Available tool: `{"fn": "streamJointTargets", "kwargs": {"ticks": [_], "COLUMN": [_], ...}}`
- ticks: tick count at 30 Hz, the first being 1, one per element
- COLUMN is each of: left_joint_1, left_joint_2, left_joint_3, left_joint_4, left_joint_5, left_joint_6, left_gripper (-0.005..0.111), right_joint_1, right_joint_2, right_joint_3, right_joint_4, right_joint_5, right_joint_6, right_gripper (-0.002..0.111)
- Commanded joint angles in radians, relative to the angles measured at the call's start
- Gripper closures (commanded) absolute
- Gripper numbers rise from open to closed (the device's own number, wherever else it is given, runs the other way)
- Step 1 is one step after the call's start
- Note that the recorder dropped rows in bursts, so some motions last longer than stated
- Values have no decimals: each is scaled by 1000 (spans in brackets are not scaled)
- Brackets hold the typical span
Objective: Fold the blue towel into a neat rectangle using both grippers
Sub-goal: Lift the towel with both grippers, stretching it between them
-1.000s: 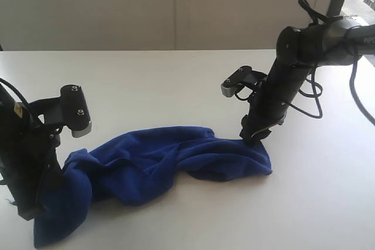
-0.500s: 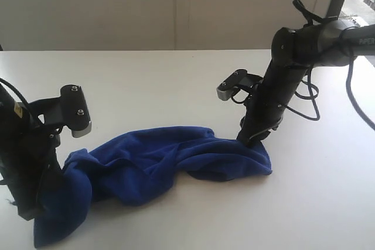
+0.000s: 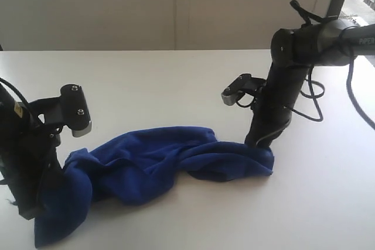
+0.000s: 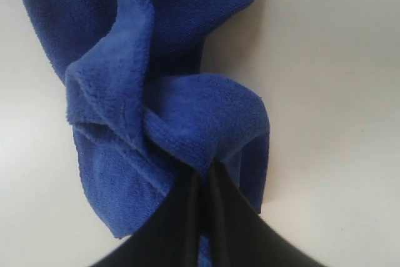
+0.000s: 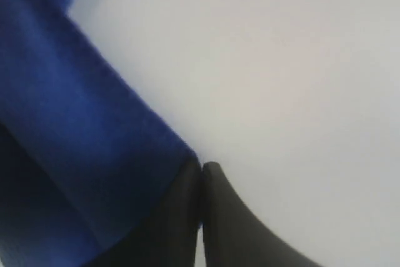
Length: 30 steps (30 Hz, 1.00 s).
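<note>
The blue towel lies bunched in a long crumpled strip across the white table. At its left end my left gripper is shut on a fold of the towel, and cloth bulges over its fingertips. In the exterior view that arm stands over the drooping left end. My right gripper points straight down at the towel's right end. In the right wrist view this gripper is shut, with the towel's edge pinched between the tips.
A pale wall runs along the table's far edge. Black cables loop off the right arm. Bare tabletop lies in front of the towel's right end and behind the towel.
The right gripper has shut from half open and settled slightly rightward at the towel's right end. The left arm and the towel have stayed still.
</note>
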<state>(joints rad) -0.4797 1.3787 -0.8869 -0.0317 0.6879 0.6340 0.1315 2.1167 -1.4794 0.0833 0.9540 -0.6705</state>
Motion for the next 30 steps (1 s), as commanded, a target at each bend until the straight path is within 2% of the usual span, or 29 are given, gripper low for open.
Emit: {"fn": "streamJointTargets", "kwargs": {"ticks": [1,6,11,18,27,30], "left_joint_1": [0,0,0,0,0,0], "left_joint_2": [-14,-70,-135,-224,-321,-346], "left_joint_3": [6,-31,-34,-34,-34,-34], "left_joint_4": [19,25,25,70,70,70], "left_joint_5": [-36,-37,-28,-43,-16,90], "left_joint_6": [2,-7,-8,40,55,55], "left_gripper": [107,107,107,107,107,107], "right_joint_1": [-2,-2,-2,-2,-2,-2], "right_joint_2": [-108,-300,-523,-845,-995,-1009], "right_joint_3": [1,1,1,1,1,1], "right_joint_4": [-170,-220,-367,-430,-615,-621], "right_joint_5": [36,4,-10,28,111,124], "right_joint_6": [133,197,344,404,513,537], "right_gripper": [108,108,108,108,108,108]}}
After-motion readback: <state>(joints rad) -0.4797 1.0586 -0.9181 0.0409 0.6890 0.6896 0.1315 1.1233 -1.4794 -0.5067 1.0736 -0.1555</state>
